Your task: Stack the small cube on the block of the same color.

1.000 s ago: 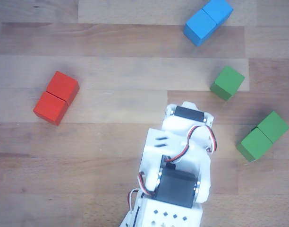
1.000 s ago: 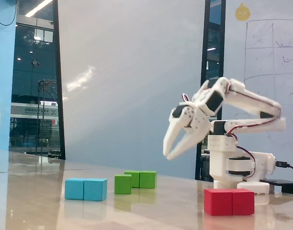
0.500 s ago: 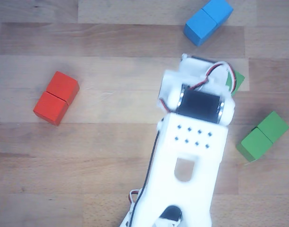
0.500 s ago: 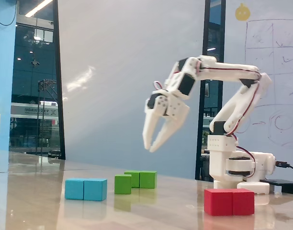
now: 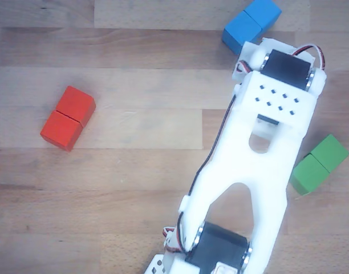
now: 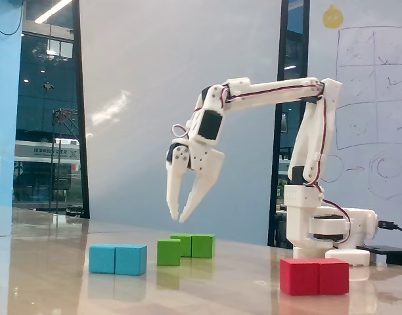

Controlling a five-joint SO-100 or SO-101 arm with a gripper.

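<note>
The small cube sits on the bench in the fixed view, just left of the block of the same color, the two seeming close or touching from this low angle. In the other view the cube is hidden under the arm, while the green block lies clear at the right, its long axis running diagonally from lower left to upper right. The end effector hangs well above the bench, fingers pointing down and only slightly parted at the tips, holding nothing. In the fixed view the cube lies almost straight below those tips, a touch to the left, so the coming move looks mainly like a descent, with the fingers needing to spread wider first. The blue block stands further left and the red block near the arm's base, both well clear
</note>
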